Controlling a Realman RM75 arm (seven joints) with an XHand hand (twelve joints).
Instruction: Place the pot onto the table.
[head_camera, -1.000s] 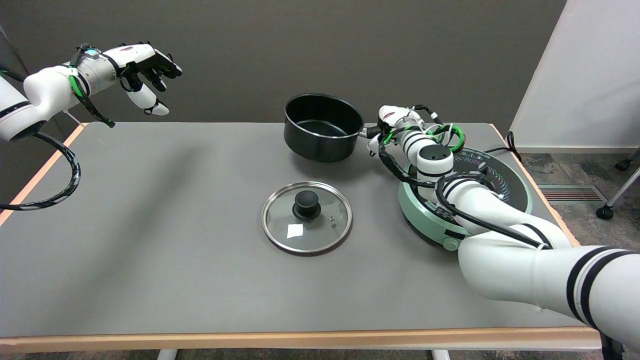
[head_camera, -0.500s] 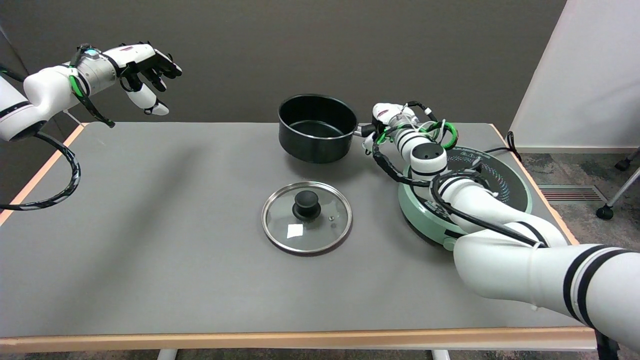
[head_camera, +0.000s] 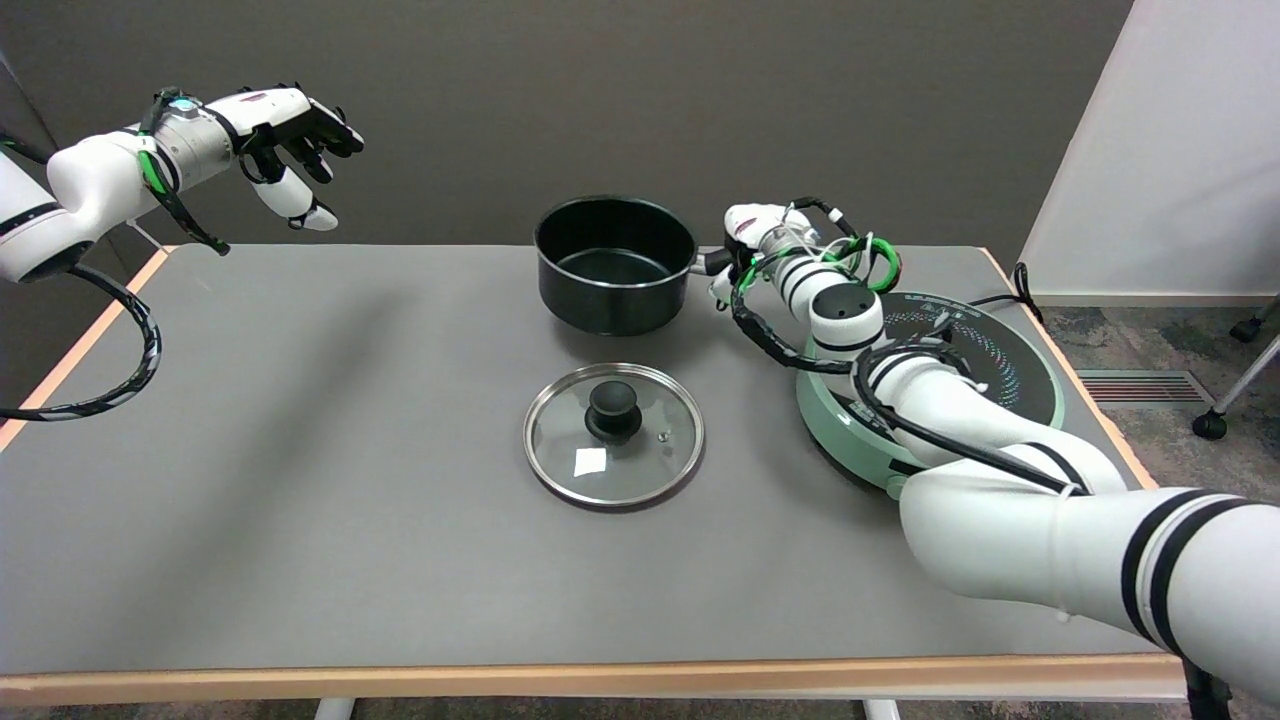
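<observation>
The black pot (head_camera: 614, 265) is at the back middle of the grey table (head_camera: 300, 480), its mouth facing up and nothing inside it. Whether its base touches the table or hovers just above, I cannot tell. My right hand (head_camera: 740, 255) grips the pot's short handle on the pot's right side; the handle is mostly hidden by the hand and the cables around the wrist. The right arm reaches in from the lower right, passing over the green cooker.
A glass lid (head_camera: 613, 434) with a black knob lies flat in front of the pot. A round green induction cooker (head_camera: 930, 395) sits at the table's right, partly under my arm. The idle left hand (head_camera: 290, 135) hangs in the air at upper left.
My right hand has carried the pot leftward, away from the cooker. The lid and the left arm have not moved.
</observation>
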